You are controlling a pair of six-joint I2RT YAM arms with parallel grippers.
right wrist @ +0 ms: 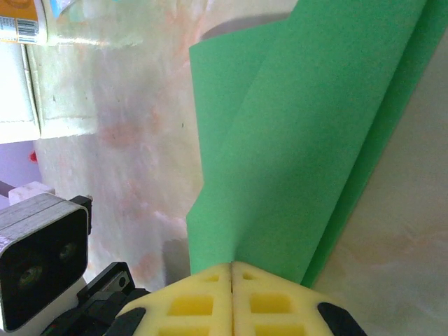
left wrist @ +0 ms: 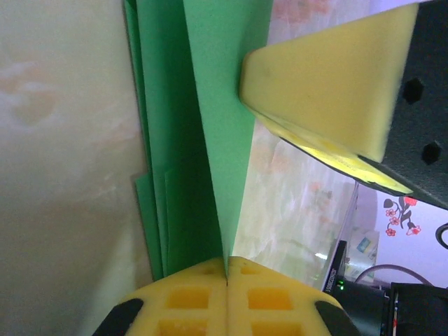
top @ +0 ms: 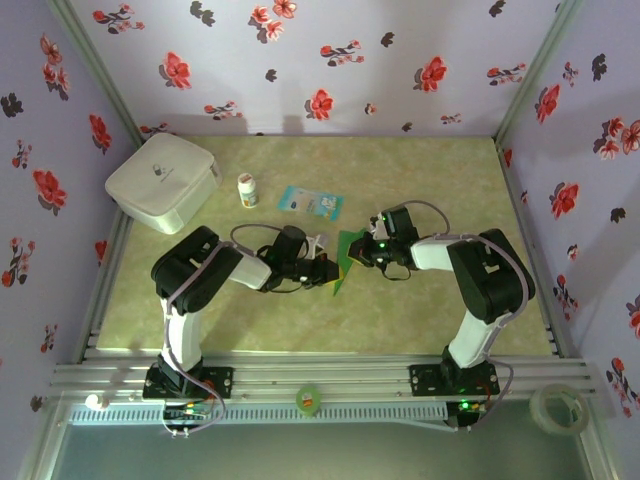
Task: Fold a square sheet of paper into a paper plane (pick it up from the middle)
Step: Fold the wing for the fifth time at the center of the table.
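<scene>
Two clamps: your left gripper (left wrist: 227,271) and right gripper (right wrist: 232,271) pinch the folded green paper (top: 346,262) from opposite sides, likely steadying its crease.

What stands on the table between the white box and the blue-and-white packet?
A small white bottle stands there, seen in the top view.

Lab test booth; floral-papered walls (top: 330,60); aluminium mounting rail (top: 330,372) in front.
</scene>
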